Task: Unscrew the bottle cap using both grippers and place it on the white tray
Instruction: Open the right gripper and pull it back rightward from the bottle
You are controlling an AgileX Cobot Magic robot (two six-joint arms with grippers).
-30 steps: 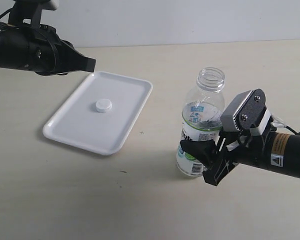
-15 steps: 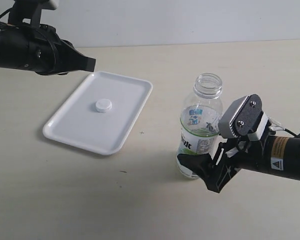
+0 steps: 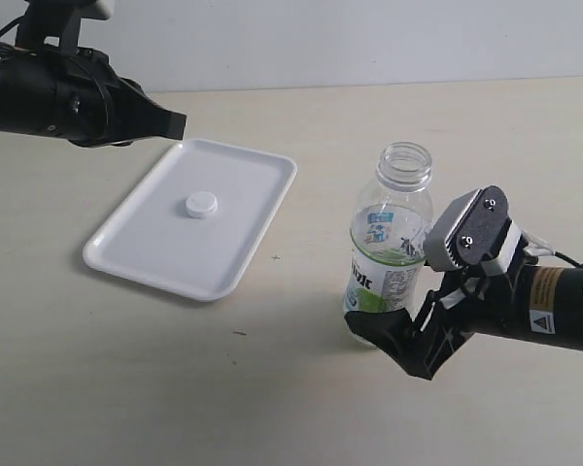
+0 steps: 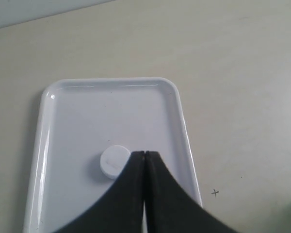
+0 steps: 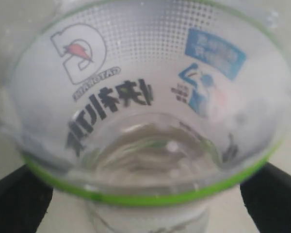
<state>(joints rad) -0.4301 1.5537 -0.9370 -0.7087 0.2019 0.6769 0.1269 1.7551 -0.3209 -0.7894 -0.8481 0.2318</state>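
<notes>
The clear bottle (image 3: 393,233) with its green-and-white label stands upright on the table, its neck uncapped. My right gripper (image 3: 381,342) is low at the bottle's base, open. In the right wrist view its black fingers (image 5: 19,201) stand wide to either side of the bottle (image 5: 145,97). The white bottle cap (image 3: 201,204) lies flat near the middle of the white tray (image 3: 155,245). My left gripper (image 3: 178,124) hovers over the tray's far edge, shut and holding nothing. In the left wrist view its tips (image 4: 144,154) partly cover the cap (image 4: 111,161) on the tray (image 4: 87,111).
The beige table (image 3: 126,369) runs back to a pale wall. A small cross mark (image 3: 276,258) sits between tray and bottle, and the same cross mark (image 4: 215,192) shows beside the tray. A dark speck (image 3: 239,333) lies nearer the front.
The right gripper's fingers have spread wide and sunk toward the bottle's base. The bottle has come down slightly and stands free. The left arm, cap and tray are unmoved.
</notes>
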